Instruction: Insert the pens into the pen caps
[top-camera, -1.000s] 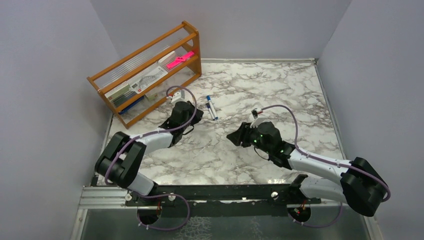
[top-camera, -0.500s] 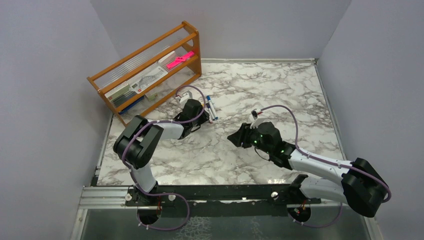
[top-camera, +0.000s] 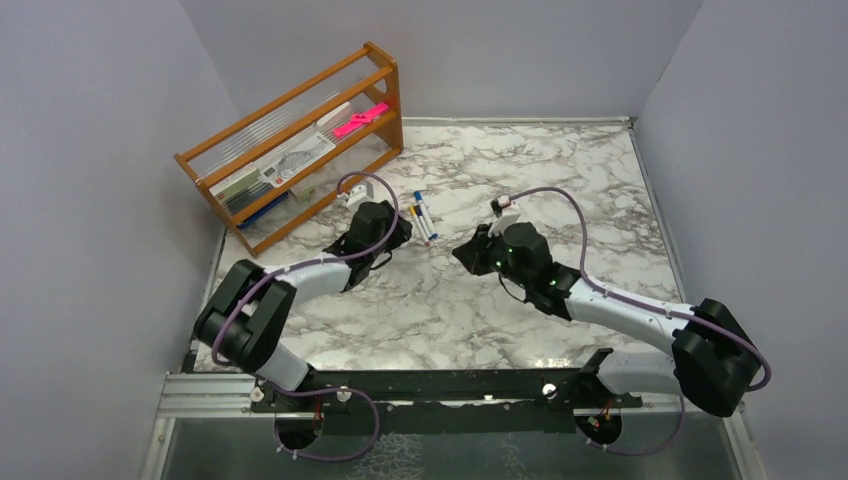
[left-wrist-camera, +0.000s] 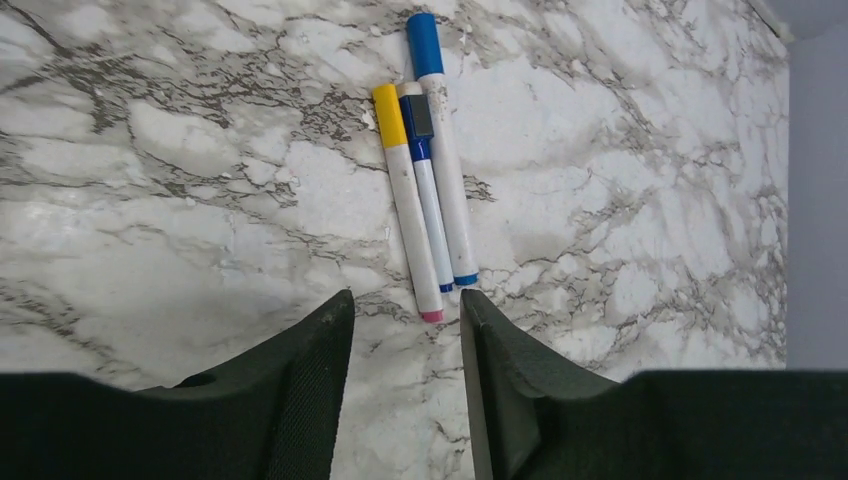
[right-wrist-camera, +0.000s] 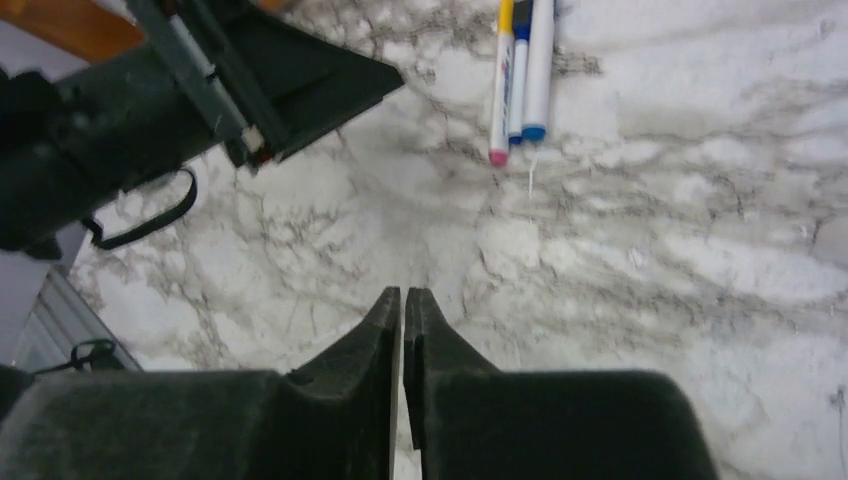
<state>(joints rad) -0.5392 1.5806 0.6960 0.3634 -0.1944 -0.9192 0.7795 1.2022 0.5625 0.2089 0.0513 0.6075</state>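
Lying just beyond the open left jaws, the pens touch; right jaws closed.

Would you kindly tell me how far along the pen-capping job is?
Done: all three pens lie side by side on the table, each wearing a cap. In hand: nothing; left jaws stand open, right jaws shut, both empty. Remaining: seemingly nothing.

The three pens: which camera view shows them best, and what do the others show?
Left wrist: the pens lie whole and sharp, side by side. Right wrist crops the pens at the top edge; top external shows the pens tiny.
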